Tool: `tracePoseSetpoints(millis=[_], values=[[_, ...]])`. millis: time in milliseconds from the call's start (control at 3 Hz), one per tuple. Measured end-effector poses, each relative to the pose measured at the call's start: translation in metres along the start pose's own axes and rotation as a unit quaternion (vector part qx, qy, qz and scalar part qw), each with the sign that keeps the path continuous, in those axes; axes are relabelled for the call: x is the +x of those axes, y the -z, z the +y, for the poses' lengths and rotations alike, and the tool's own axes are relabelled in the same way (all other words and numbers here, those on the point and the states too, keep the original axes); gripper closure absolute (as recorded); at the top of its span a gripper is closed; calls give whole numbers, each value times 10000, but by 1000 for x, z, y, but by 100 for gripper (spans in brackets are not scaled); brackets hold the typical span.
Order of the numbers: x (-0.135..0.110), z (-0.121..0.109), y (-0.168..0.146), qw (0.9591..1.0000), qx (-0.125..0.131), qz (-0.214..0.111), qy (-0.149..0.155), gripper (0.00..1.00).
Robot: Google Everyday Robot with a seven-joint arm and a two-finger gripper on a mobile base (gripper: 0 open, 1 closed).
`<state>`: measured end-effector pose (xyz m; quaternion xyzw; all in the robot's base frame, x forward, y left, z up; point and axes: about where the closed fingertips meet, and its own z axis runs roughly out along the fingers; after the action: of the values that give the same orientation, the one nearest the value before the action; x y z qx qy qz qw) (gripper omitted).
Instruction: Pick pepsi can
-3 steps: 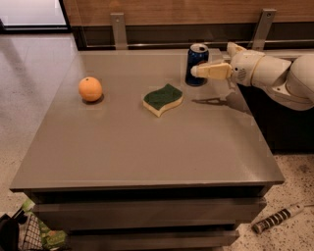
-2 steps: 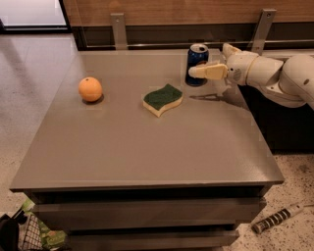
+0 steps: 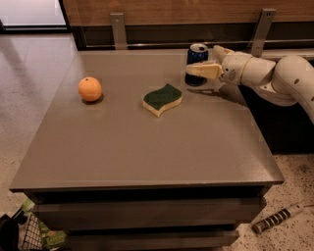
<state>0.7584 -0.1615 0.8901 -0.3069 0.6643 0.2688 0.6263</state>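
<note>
Starting from the near side, a speckled floor shows in front of the grey table (image 3: 147, 157). At the near left corner stands something like a wire basket (image 3: 30, 238) with green material in it. At the near right a dark ribbed stick-like object (image 3: 277, 218) lies on the floor, and what it is cannot be told. The near half of the table top is bare grey surface. Further back, on the left side, an orange (image 3: 90, 88) rests on the table. To its right, about in the middle and well apart from it, lies a sponge (image 3: 162, 99), green on top and yellow below. Beyond the sponge, at the far right of the table, the pepsi can (image 3: 196, 58) stands upright, dark blue with a silver top. The white arm (image 3: 274, 78) comes in from the right at the height of the can. Its gripper (image 3: 203, 60) is spread wide around the can, so the can is between the two fingers. The near finger (image 3: 205, 71) crosses in front of the can's body and the other one is behind it to the right. Whether the fingers touch the can cannot be told. Behind the table runs a wooden wall (image 3: 171, 10) with two metal brackets.
</note>
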Motion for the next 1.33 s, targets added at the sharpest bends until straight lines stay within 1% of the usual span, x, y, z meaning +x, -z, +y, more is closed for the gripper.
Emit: tracePoseSetpoints(millis=[333,667,1000,1333], values=[[0,2,-3,10000,-25,-2,-3,41],[0,5,-7,10000,-57,-4,-5,70],[0,7,-9,10000,-79,-6,-8,95],[-3,8,-11,10000,-96,1,3,100]])
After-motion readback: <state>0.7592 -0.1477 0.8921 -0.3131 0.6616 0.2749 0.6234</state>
